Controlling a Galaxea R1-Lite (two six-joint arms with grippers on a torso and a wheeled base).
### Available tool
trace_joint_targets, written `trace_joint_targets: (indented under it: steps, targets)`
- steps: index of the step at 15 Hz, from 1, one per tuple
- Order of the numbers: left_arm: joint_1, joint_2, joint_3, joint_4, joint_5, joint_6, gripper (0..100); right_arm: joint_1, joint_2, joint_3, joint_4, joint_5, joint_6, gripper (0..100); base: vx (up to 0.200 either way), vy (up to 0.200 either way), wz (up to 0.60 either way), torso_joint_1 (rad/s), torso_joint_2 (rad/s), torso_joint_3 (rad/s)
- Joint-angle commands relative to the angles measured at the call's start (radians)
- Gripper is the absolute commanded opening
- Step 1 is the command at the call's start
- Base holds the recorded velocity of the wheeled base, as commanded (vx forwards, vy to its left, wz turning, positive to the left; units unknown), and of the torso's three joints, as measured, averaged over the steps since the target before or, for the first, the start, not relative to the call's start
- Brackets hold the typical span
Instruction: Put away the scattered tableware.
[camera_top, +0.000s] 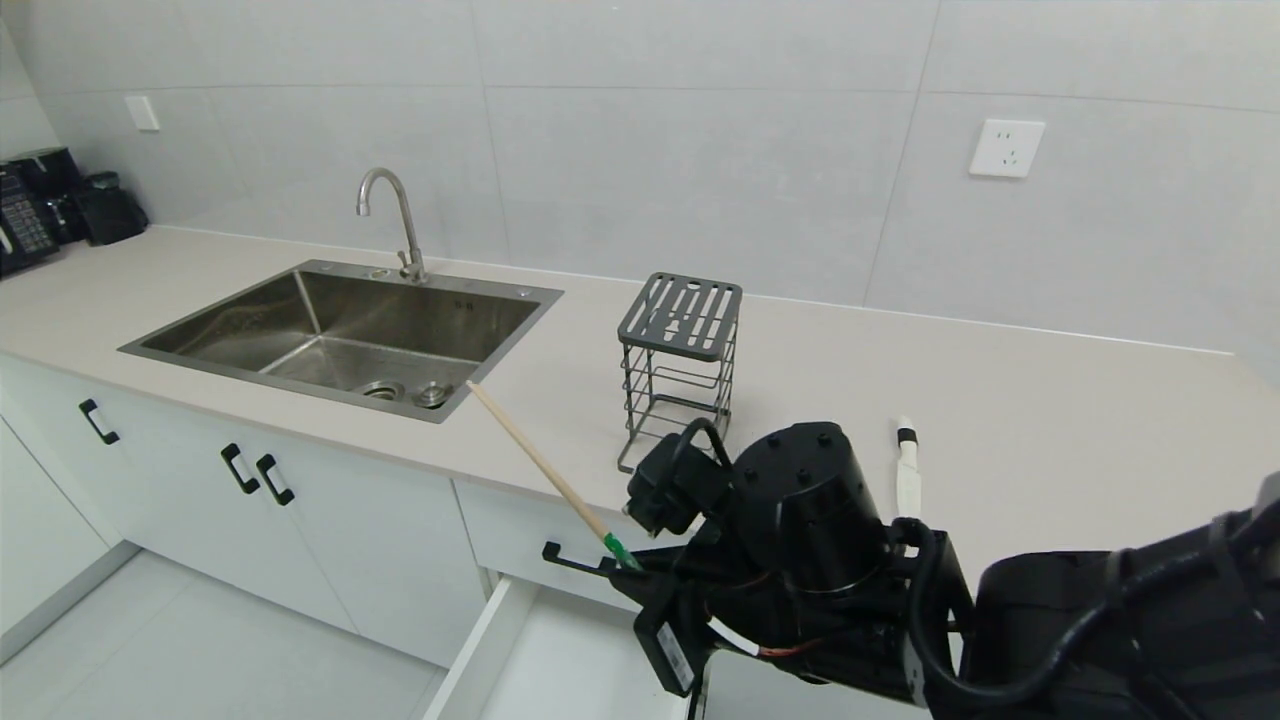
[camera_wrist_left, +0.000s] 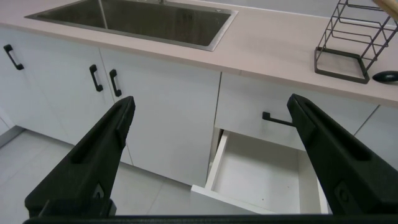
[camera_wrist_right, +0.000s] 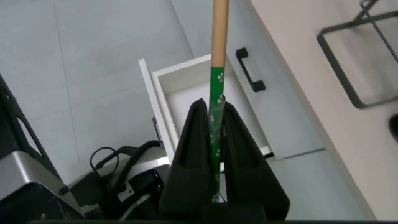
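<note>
Right wrist view: chopstick (camera_wrist_right: 217, 74), green end half-hidden between pinching jaws

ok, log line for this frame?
right gripper: shut on chopstick | above open drawer | left gripper: open | white utensil: on counter

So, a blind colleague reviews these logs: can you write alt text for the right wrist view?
The right gripper is shut on a wooden chopstick at its green end, held above an open white drawer. Beside it runs the counter, with the base of a wire rack on it.
</note>
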Motion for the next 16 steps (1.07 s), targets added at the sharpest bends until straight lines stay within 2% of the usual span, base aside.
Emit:
trace_joint_targets:
  steps: [1, 3, 12, 16]
  targets:
    - [0.0, 0.001, 0.0, 0.0, 0.0, 0.0, 100, 0.006, 0.088, -0.082, 0.016, -0.011, 0.003, 0, 0.0, 0.0, 0.0, 0.0, 0.0, 0.0]
    - [0.0, 0.001, 0.0, 0.0, 0.0, 0.0, 100, 0.008, 0.115, -0.058, 0.013, -0.032, 0.003, 0, 0.0, 0.0, 0.0, 0.0, 0.0, 0.0]
    - [0.0, 0.001, 0.0, 0.0, 0.0, 0.0, 100, 0.081, 0.272, -0.178, 0.027, -0.048, 0.006, 0, 0.0, 0.0, 0.0, 0.0, 0.0, 0.0]
    - [0.0, 0.001, 0.0, 0.0, 0.0, 0.0, 100, 0.089, 0.278, -0.282, 0.196, 0.026, 0.002, 0, 0.0, 0.0, 0.0, 0.0, 0.0, 0.0]
